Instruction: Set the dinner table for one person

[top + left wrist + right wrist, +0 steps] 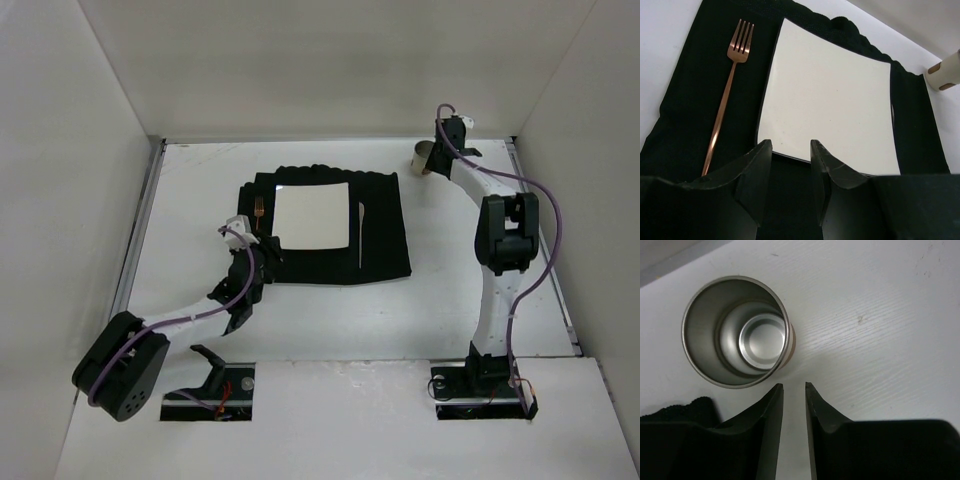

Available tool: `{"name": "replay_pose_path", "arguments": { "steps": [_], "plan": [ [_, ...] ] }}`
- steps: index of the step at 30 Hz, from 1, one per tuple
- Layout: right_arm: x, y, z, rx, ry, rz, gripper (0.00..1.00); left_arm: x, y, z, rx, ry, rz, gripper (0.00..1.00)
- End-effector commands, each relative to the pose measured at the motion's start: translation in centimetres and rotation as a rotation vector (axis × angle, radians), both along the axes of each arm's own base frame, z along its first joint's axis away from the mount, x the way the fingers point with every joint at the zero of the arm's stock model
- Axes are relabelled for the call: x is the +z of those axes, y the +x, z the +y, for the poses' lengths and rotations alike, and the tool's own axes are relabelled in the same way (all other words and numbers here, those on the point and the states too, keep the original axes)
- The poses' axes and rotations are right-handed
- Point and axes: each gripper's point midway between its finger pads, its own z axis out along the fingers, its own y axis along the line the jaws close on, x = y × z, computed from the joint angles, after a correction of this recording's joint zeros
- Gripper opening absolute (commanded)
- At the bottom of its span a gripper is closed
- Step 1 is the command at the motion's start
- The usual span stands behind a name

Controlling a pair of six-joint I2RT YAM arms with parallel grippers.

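Flat matte-white dinner table (330, 330), laid at its middle; round steel cup (735, 332) stood at the far right.
On the black cloth mat (385, 255) a square white plate (312, 215) and a slim copper fork (722, 110) are laid. The left gripper (791, 145) is half spread and empty; the right gripper (794, 386), narrowly parted and empty, is best lifted straight, so the cup just beside it is not knocked.

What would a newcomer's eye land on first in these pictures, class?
The square white plate on the black mat, mid-table, stands out most. Next come the copper fork lying on the mat left of the plate, and the steel cup on the bare table far right, just left of the right claw.
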Motion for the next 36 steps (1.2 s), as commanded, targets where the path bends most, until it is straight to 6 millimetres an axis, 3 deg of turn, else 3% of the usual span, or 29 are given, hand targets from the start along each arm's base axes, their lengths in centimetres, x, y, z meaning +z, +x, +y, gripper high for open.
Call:
{"name": "replay_pose_path", "arguments": {
  "steps": [1,6,8,12,17,23,25,27,30,33,36],
  "plan": [
    [3.3,0.2,0.4,0.001,0.002,-0.058,0.29,1.5,0.6,-0.5,-0.002,-0.048,-0.051,0.35],
    [6.4,-1.7,0.2,-0.014,0.019,-0.149,0.36,1.5,0.6,-0.5,-0.003,-0.05,-0.051,0.35],
    [7.6,-1.4,0.1,-0.013,0.028,-0.186,0.45,1.3,0.7,-0.8,-0.007,-0.046,-0.043,0.35],
    [8.5,0.4,0.3,0.011,0.038,-0.206,0.51,1.2,0.7,-1.3,-0.028,-0.049,-0.04,0.35],
    [6.1,2.9,-0.7,-0.012,0.041,-0.154,0.51,1.4,0.7,-1.0,-0.02,-0.052,-0.045,0.35],
    [2.8,3.8,-1.5,-0.038,0.033,-0.078,0.48,1.2,0.8,-0.5,-0.006,-0.052,-0.041,0.36],
    [2.2,3.6,-1.7,-0.048,0.031,-0.051,0.43,1.3,0.8,-0.5,-0.006,-0.055,-0.042,0.36],
    [2.1,3.6,-1.6,-0.051,0.034,-0.048,0.29,1.1,0.9,-0.5,-0.004,-0.052,-0.038,0.36],
    [4.1,3.5,-1.4,-0.055,0.047,-0.105,0.08,1.2,0.9,-0.5,-0.004,-0.054,-0.041,0.36],
    [8.7,3.1,-1.1,-0.038,0.065,-0.233,0.07,1.1,0.9,-0.5,-0.004,-0.051,-0.037,0.36],
    [12.5,1.9,1.4,0.033,0.073,-0.296,0.07,1.1,0.9,-0.4,-0.004,-0.051,-0.037,0.36]
  ]
}}
